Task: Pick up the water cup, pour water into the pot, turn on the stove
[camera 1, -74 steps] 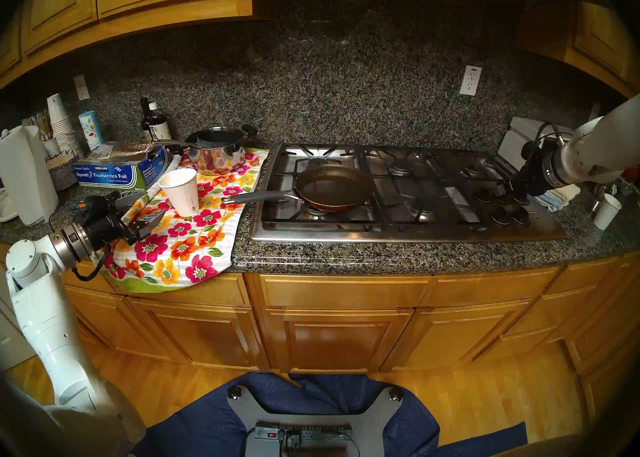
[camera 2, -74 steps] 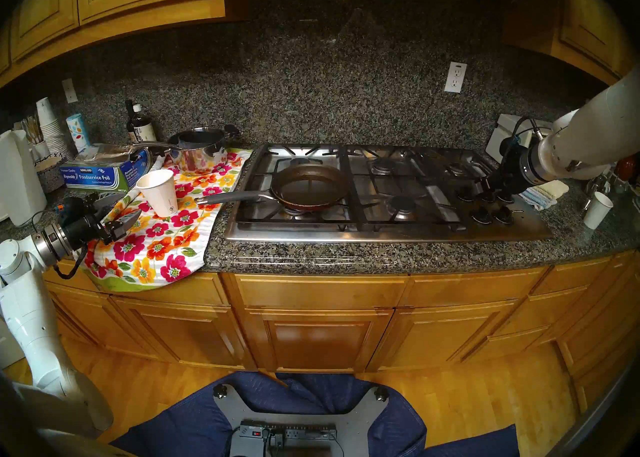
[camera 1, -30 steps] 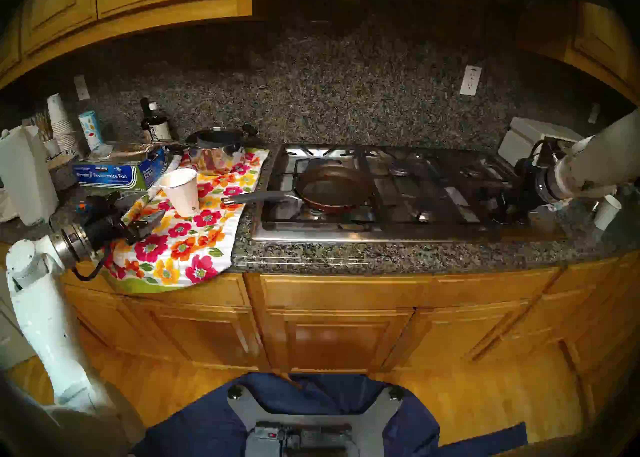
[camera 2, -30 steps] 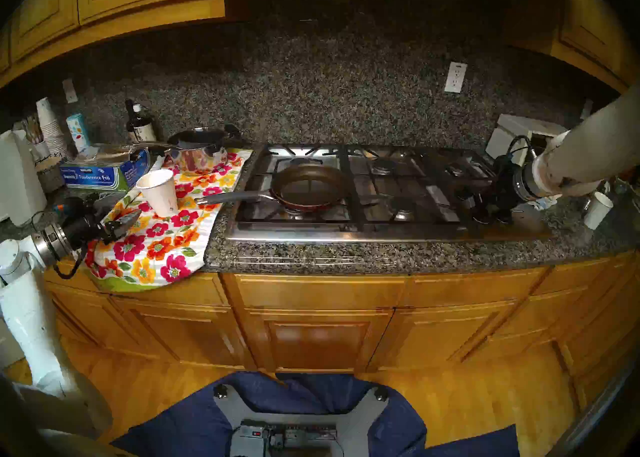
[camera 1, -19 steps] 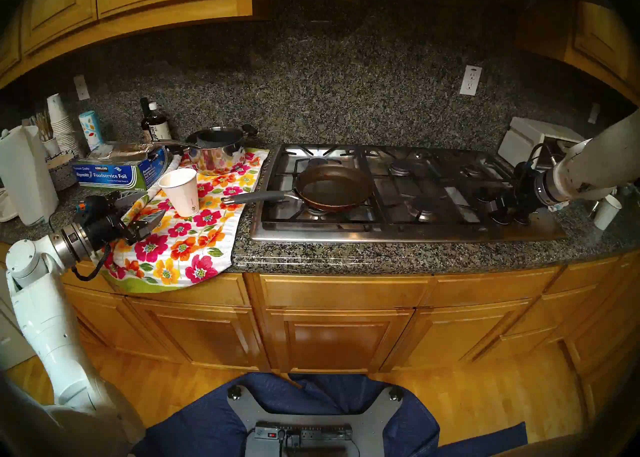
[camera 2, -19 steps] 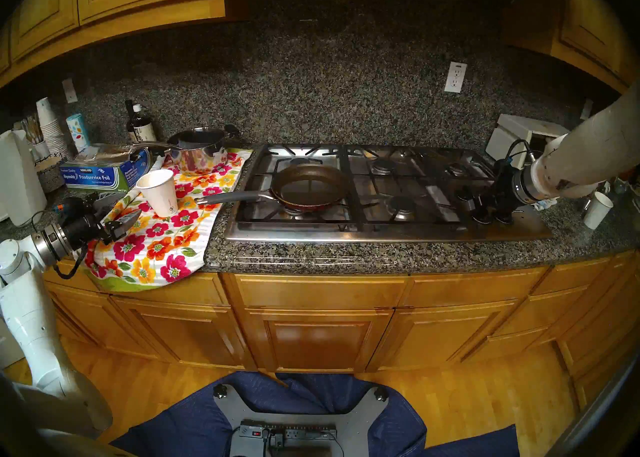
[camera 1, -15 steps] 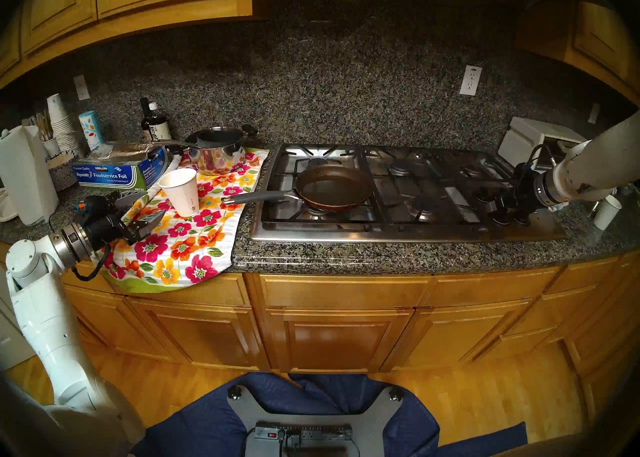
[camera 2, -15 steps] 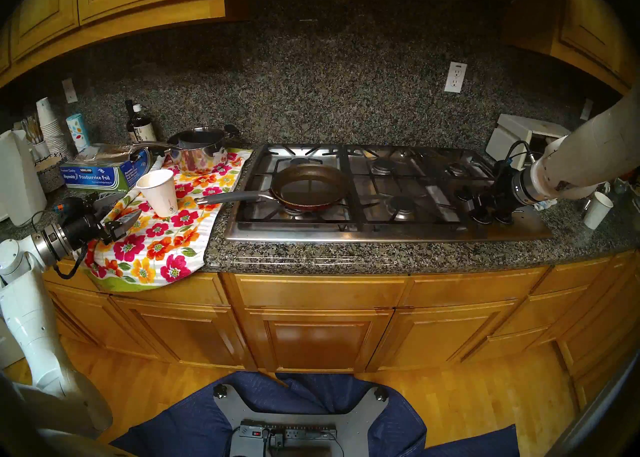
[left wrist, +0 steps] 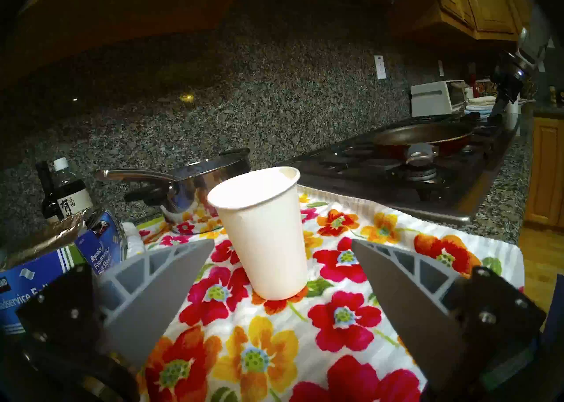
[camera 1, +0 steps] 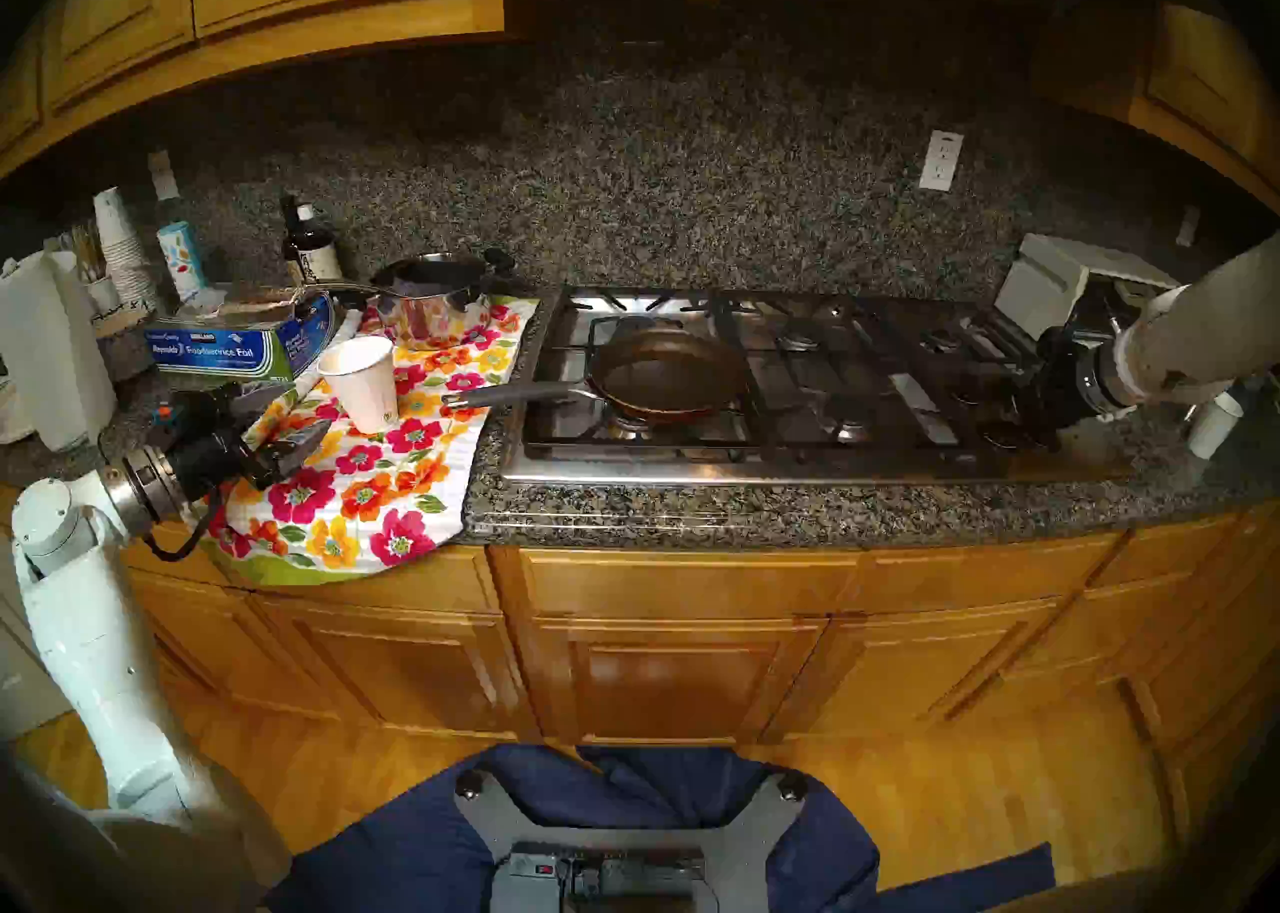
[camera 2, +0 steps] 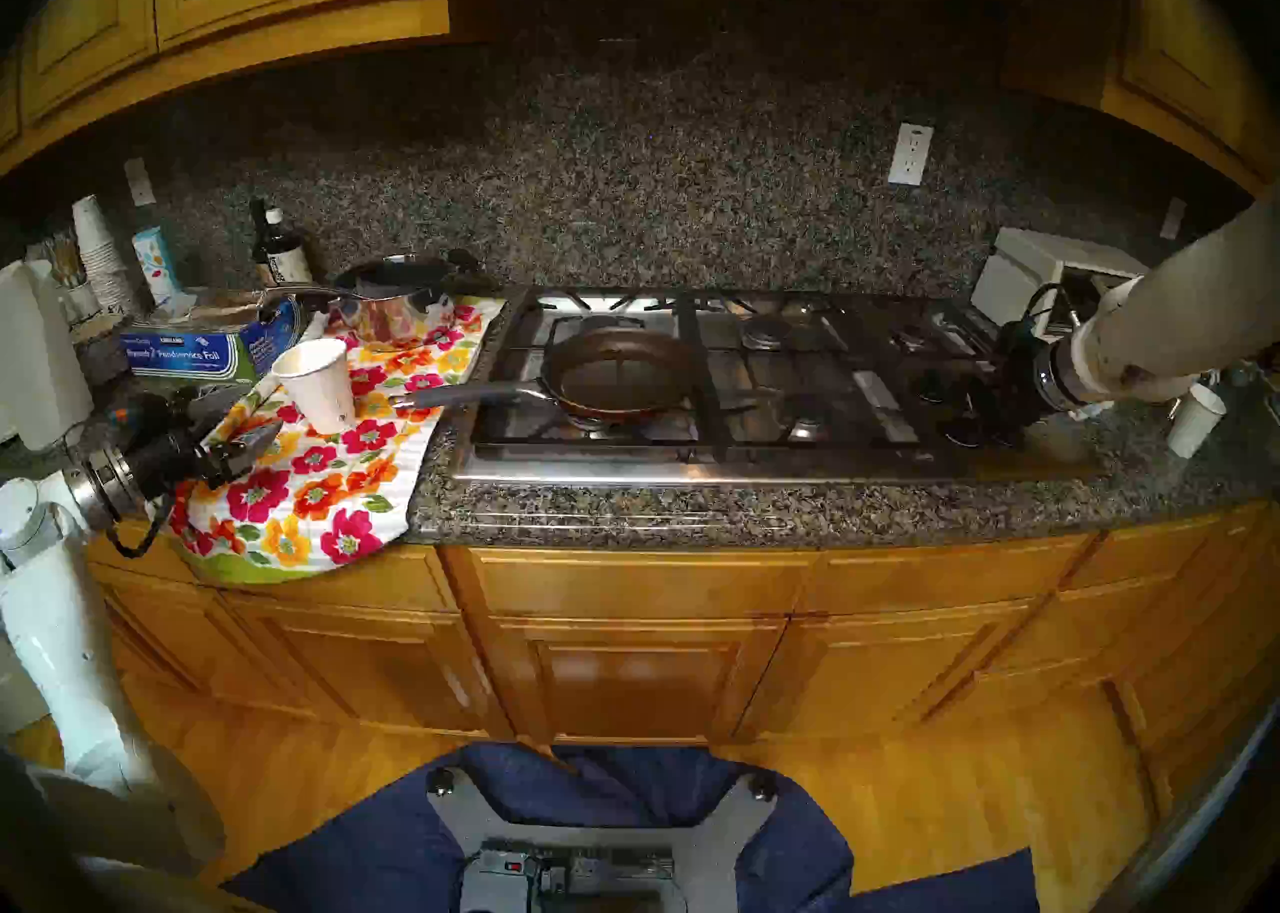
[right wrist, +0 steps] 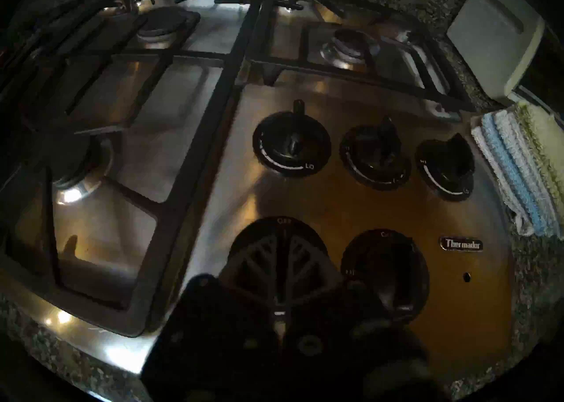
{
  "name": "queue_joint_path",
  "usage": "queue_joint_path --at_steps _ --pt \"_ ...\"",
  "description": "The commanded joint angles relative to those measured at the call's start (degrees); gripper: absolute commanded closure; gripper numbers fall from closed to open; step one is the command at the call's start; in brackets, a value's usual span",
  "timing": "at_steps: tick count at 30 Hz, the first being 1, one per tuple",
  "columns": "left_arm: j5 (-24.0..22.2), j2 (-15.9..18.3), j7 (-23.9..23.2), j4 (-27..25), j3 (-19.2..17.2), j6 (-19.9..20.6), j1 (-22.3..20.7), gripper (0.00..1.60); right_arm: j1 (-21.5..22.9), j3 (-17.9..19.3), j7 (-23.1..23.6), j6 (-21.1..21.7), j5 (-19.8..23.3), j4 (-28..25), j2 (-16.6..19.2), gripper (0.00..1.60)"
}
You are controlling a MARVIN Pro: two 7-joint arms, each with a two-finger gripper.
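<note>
The left gripper (left wrist: 282, 247) has its fingers wide apart, near the upright water cup (left wrist: 262, 233) on the flowered towel (camera 1: 374, 475). To the right, the pot (camera 1: 668, 371) rests on the stove (camera 1: 796, 468). The right gripper (right wrist: 282, 236) hangs over a front knob (right wrist: 386, 273), fingers pressed together.

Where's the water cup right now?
Head view, left side: the water cup stands upright on the floral towel, between the foil box and the frying pan's handle.
</note>
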Motion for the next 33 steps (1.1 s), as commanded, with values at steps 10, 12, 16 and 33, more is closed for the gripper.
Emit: queue_joint_path --at_steps 10,12,16,33 --pt "-1.3 0.7 0.1 -1.1 -0.1 -0.1 -1.1 0.0 -0.5 1.7 1.5 -0.7 -0.9 0.7 -0.4 1.26" --pt "-1.3 0.8 0.1 -1.1 -0.1 -0.1 -1.1 0.0 -0.6 1.7 1.6 -0.6 -0.9 0.8 -0.4 1.09" --pt "-1.3 0.8 0.1 -1.1 -0.1 -0.1 -1.1 0.0 -0.9 1.9 1.7 -0.5 -1.0 0.9 -0.4 0.56" --pt "-1.4 0.8 0.1 -1.1 -0.1 -0.1 -1.0 0.0 -1.7 2.1 1.7 -1.3 -1.0 0.9 -0.2 1.6"
